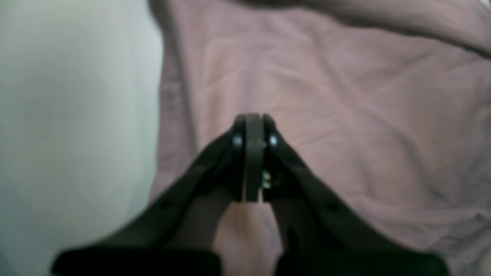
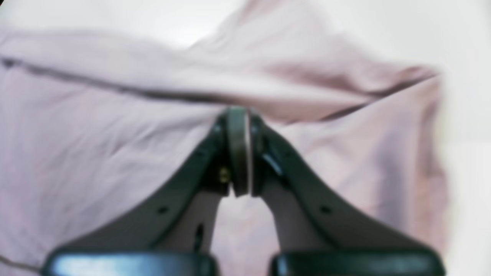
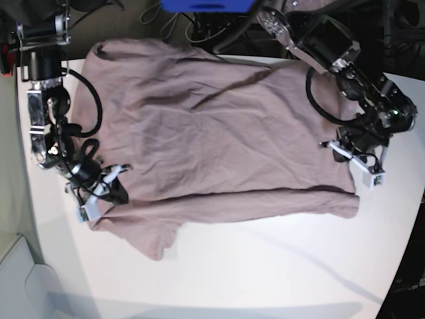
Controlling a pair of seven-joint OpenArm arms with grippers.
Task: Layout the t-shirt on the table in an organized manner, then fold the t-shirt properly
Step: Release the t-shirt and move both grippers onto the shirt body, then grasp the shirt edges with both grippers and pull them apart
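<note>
T-shirt (image 3: 212,126) lies spread and wrinkled across my white table (image 3: 265,266), a fold along its near edge. My 2 pincers, left gripper (image 1: 253,119) and right gripper (image 2: 238,113), are pressed together over its fabric; cables (image 3: 199,26) crowd the far edge.

The right gripper (image 2: 238,115) is pressing its fingers (image 2: 236,153) together over the mauve t-shirt (image 2: 96,134), right at a dark-seamed fold, with white counter (image 2: 468,172) showing beyond the cloth's edge.

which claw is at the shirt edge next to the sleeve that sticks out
The right claw, at the base view's left. The t-shirt has its sleeve just below it; the left claw is at the opposite edge.
</note>
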